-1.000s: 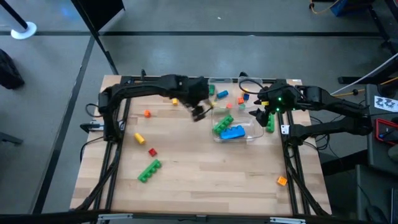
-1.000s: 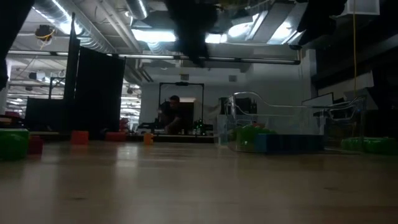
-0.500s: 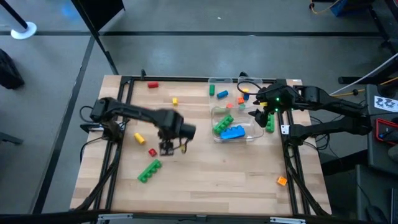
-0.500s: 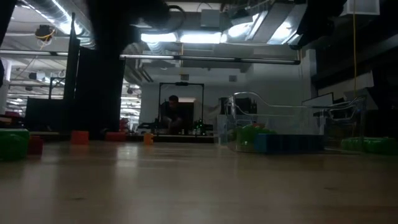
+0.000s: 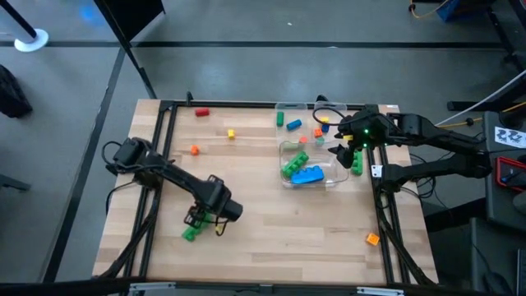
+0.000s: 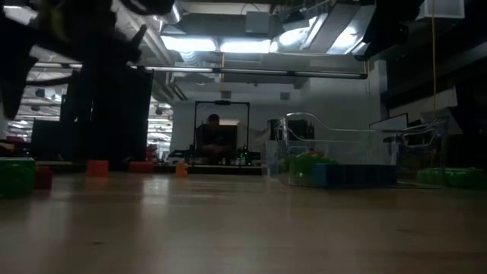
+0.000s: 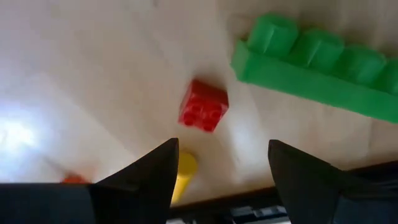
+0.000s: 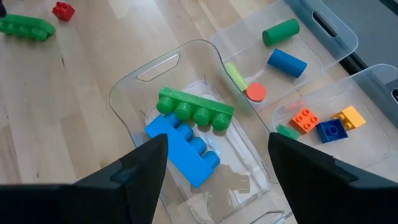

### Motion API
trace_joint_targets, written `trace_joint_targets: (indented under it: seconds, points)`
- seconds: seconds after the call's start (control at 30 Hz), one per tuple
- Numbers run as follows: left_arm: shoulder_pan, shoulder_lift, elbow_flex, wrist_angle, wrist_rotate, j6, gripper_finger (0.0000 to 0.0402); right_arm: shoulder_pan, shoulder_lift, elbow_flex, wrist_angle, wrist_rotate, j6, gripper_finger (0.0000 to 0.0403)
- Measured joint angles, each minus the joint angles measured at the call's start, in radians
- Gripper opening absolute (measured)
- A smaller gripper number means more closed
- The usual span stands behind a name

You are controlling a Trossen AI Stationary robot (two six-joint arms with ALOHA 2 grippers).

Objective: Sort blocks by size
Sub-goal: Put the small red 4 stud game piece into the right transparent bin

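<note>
My left gripper is open and empty, low over the table's near left part. In the left wrist view its fingers stand above bare wood, with a small red brick and a yellow cylinder just ahead. A long green studded bar lies flat beside them, and its end shows in the high view. My right gripper is open and empty above a clear tray. That tray holds a green bar and a blue brick.
Two more clear compartments hold green and blue cylinders, a red disc and small orange, blue and yellow bricks. Loose on the wood are a red brick, a yellow cube, an orange piece, an orange brick and a green bar.
My left gripper has swung from beside the clear tray at the far middle toward the table's near left part. It has come down over the green bar and the red brick. No block has moved.
</note>
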Motion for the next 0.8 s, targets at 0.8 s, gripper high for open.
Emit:
trace_joint_targets:
  seconds: [0.8]
  points:
    - [-0.016,0.001,-0.282,0.286,-0.033,0.044,0.0233,0.0,0.0,0.0,0.0,0.0,0.0,0.028]
